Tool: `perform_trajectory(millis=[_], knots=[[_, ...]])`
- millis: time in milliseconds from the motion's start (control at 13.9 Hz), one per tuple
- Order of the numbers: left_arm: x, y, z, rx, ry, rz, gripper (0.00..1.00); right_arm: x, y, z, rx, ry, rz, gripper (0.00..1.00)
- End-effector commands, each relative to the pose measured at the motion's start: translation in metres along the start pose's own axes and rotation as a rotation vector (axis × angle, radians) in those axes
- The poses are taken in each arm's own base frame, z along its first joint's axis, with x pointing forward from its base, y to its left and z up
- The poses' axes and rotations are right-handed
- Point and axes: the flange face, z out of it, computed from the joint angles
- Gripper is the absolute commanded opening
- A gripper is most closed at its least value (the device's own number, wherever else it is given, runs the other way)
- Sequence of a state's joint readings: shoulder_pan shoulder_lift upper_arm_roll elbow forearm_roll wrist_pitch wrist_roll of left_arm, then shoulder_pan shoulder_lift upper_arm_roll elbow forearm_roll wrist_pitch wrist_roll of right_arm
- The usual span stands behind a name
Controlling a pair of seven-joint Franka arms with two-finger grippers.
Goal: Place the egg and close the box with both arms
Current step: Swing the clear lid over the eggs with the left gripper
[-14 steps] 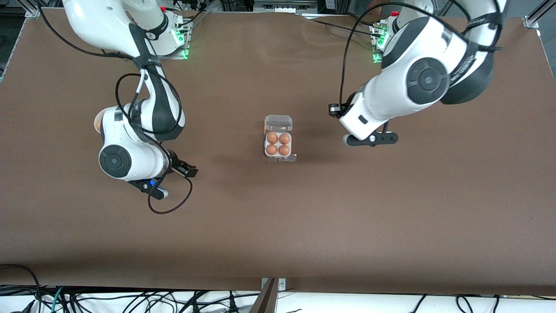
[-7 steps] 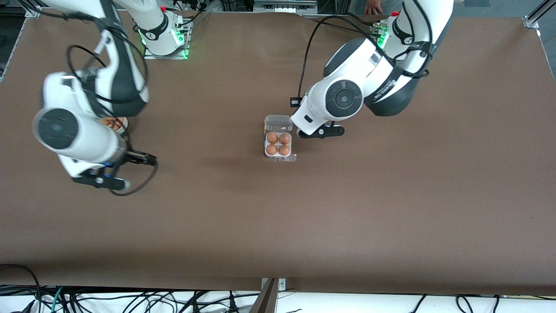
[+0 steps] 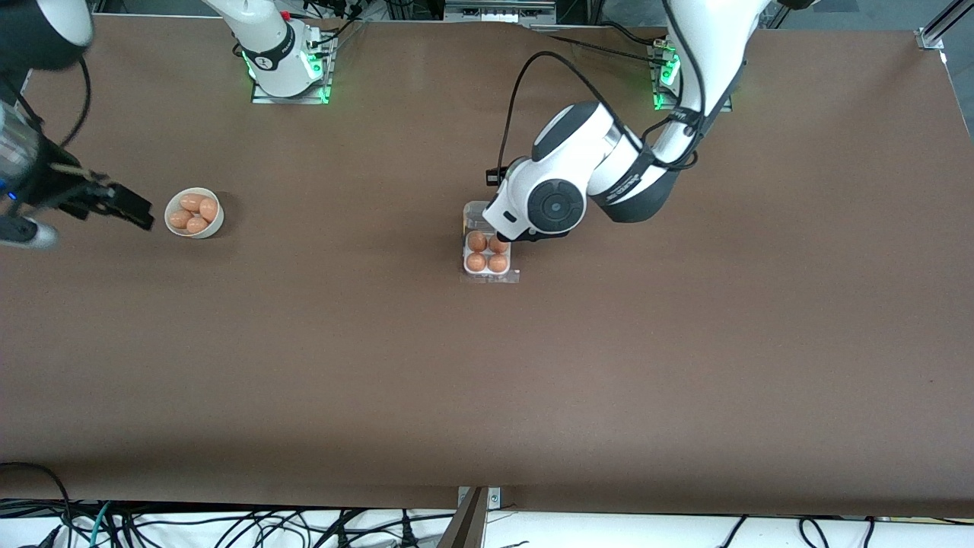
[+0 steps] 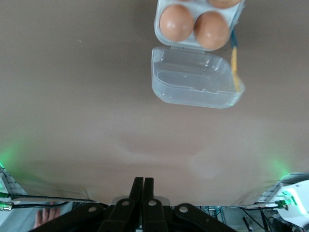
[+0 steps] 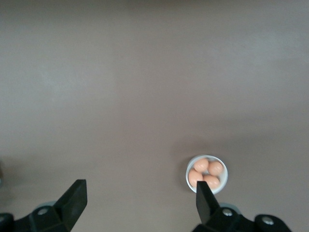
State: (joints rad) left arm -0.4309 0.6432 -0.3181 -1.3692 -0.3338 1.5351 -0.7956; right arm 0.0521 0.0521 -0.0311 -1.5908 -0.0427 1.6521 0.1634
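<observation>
Box: the clear egg carton [image 3: 488, 255] sits mid-counter, its four cells filled with tan eggs [image 3: 487, 253]; which of them is the task's egg I cannot tell.
Lid: the see-through lid [image 4: 195, 78] lies flung back flat on the counter [image 3: 487, 380], hinged to the carton on the edge toward the arms' bases; part of it is covered by the left arm in the front view.
Left hand: the left hand [image 4: 143, 186] hangs over the counter next to the open lid, on the bases' side of it, fingers [image 4: 137, 191] pinched together on nothing.
Left arm: it reaches in from its base, its wrist housing [image 3: 544, 205] above the lid and one corner of the carton.
Right hand: the right hand [image 5: 140, 195] is up over the right arm's end of the counter, beside the bowl, fingers [image 5: 75, 195] spread wide and empty.
Bowl: a small white bowl [image 3: 195, 227] holds four more eggs [image 3: 194, 212], well apart from the carton, toward the right arm's end.
</observation>
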Motion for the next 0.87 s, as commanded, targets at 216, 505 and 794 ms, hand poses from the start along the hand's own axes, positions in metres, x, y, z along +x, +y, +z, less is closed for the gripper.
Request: perform_trajectory(millis=[216, 505, 794], knots=[[0.012, 0.027, 0.033, -0.024, -0.014, -0.017, 0.06, -0.013, 0.015, -0.01, -0.001, 0.018, -0.023, 1.0], [0.025, 0.036, 0.065, -0.007, -0.021, -0.017, 0.05, -0.006, 0.009, 0.001, -0.006, 0.016, -0.035, 1.0], [0.032, 0.042, 0.077, -0.013, -0.003, -0.017, 0.03, -0.004, 0.011, 0.001, -0.014, 0.017, -0.034, 1.0]])
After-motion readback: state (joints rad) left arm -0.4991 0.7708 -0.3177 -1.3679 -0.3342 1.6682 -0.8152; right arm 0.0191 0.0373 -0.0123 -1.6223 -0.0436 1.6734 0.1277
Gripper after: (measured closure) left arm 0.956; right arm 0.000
